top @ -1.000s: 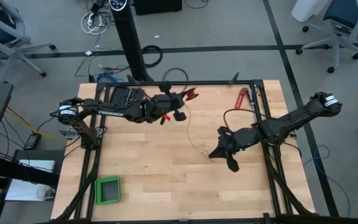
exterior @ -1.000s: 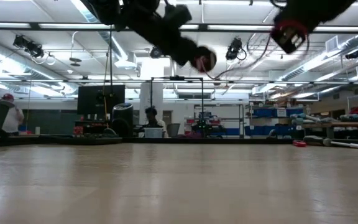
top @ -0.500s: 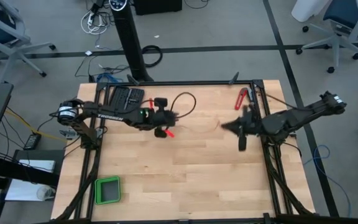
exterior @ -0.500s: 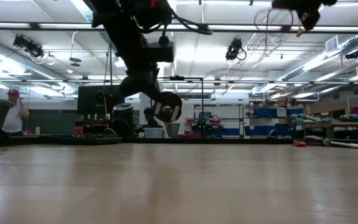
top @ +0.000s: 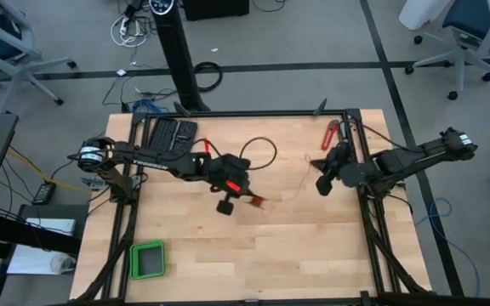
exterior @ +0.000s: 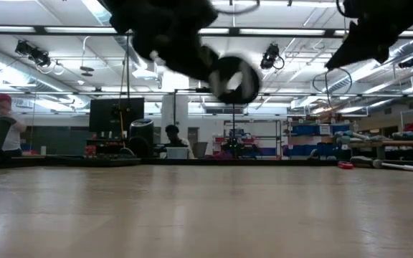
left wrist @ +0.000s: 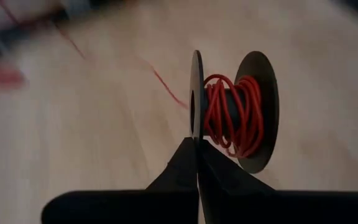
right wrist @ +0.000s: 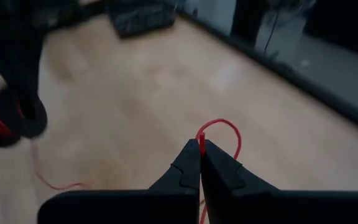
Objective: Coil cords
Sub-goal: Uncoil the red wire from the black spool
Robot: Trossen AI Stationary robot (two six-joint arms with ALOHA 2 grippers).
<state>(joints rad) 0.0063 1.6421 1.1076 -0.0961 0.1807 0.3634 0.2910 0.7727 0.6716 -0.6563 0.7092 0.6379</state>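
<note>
Left gripper [left wrist: 196, 149] pinches a black spool's [left wrist: 257, 112] flange above mid-table while right gripper [right wrist: 201, 154] nips the red cord [right wrist: 219, 126] near the far-right edge.

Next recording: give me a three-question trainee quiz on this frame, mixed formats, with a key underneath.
1. True or false: the left gripper is shut on the rim of a black spool wound with red cord.
2. What does the right gripper pinch? A) the red-handled tool B) a loop of the red cord C) the green tray
3. Fill in: in the high view the green tray sits nearest the ____ arm's side of the table.

Key
1. True
2. B; the red-handled tool lies untouched at the table's far edge.
3. left
</note>
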